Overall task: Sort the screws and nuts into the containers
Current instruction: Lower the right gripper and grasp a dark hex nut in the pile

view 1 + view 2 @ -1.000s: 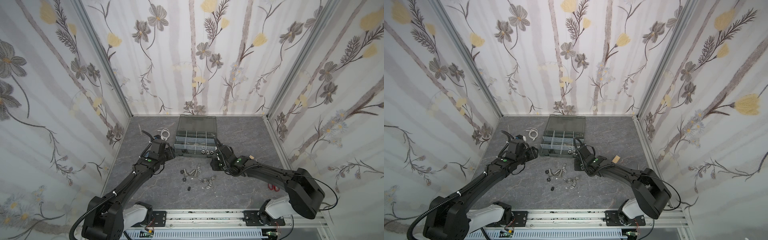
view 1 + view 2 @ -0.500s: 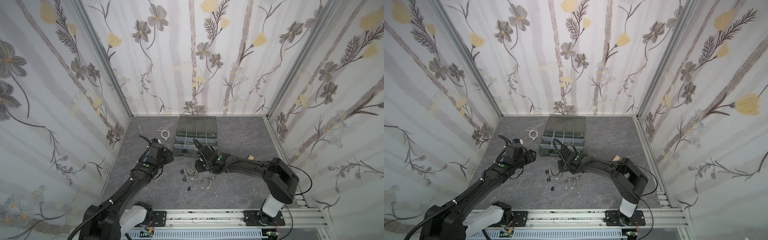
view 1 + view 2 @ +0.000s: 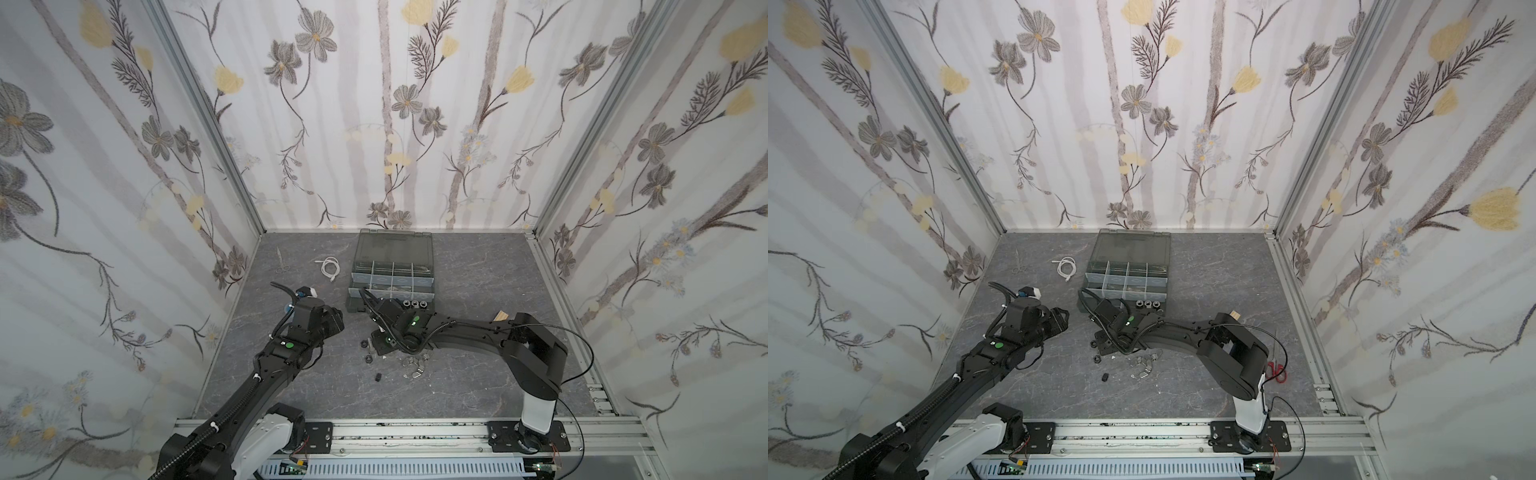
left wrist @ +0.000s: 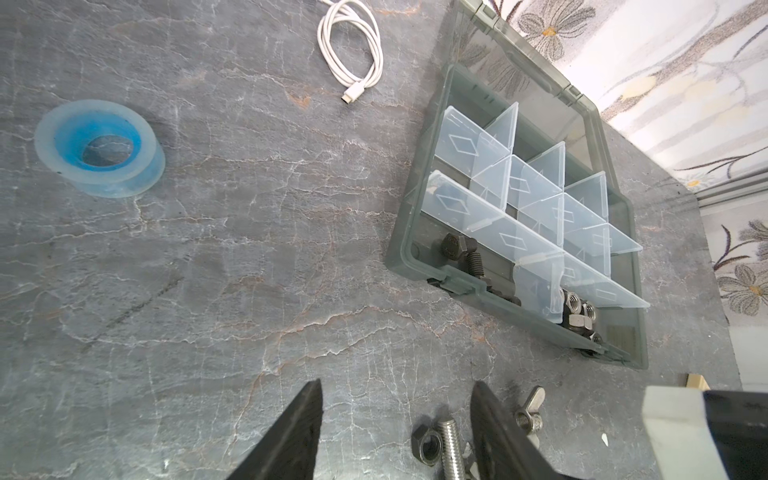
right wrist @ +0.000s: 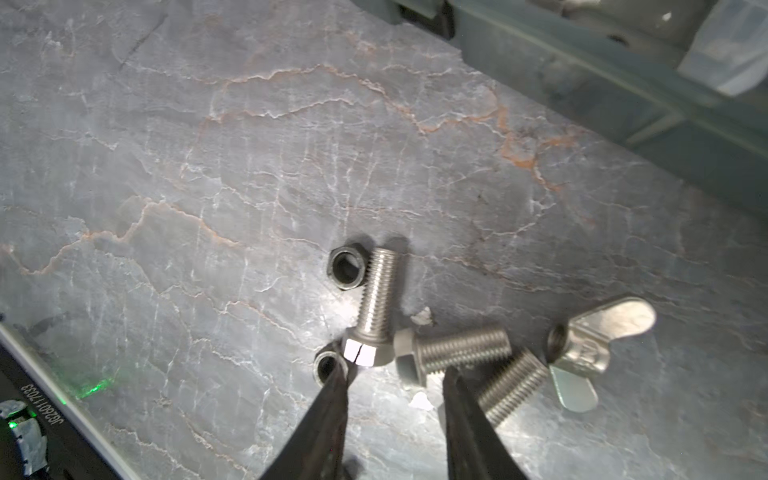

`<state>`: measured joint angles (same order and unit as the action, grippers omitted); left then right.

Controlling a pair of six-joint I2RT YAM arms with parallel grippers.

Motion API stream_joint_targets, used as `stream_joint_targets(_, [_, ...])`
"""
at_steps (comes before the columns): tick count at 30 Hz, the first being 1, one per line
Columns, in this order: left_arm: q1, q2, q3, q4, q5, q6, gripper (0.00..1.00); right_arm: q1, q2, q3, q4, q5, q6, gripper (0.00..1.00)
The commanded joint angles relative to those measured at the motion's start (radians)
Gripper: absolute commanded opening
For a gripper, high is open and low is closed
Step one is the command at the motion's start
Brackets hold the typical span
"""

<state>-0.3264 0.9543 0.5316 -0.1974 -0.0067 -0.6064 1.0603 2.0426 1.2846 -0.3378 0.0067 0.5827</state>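
Screws and nuts lie loose mid-frame in both top views, just below the containers, so right gripper hovers over them, jaws narrow and empty, likely lining up a bolt head; left gripper hangs wide, empty.

**Camera setup: four views**

Both top views look steeply down over the whole grey marbled tabletop. Left wrist camera faces the dark grey plastic organizer case; right wrist camera sits close above silver hex-head bolts that both wrist views share.
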Motion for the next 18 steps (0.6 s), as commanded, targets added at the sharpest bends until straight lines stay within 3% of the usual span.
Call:
stream_joint_targets(1, [0.003,-0.003,-0.004,0.017,-0.018,-0.014,0.59,0.013,0.021,0.03,0.003,0.0,-0.009,0.4])
stream_joint_targets(18, [0.008,-0.026,-0.022,0.016,-0.009,-0.023,0.6,0.044,0.189,0.222,-0.069,-0.001,-0.034,0.39])
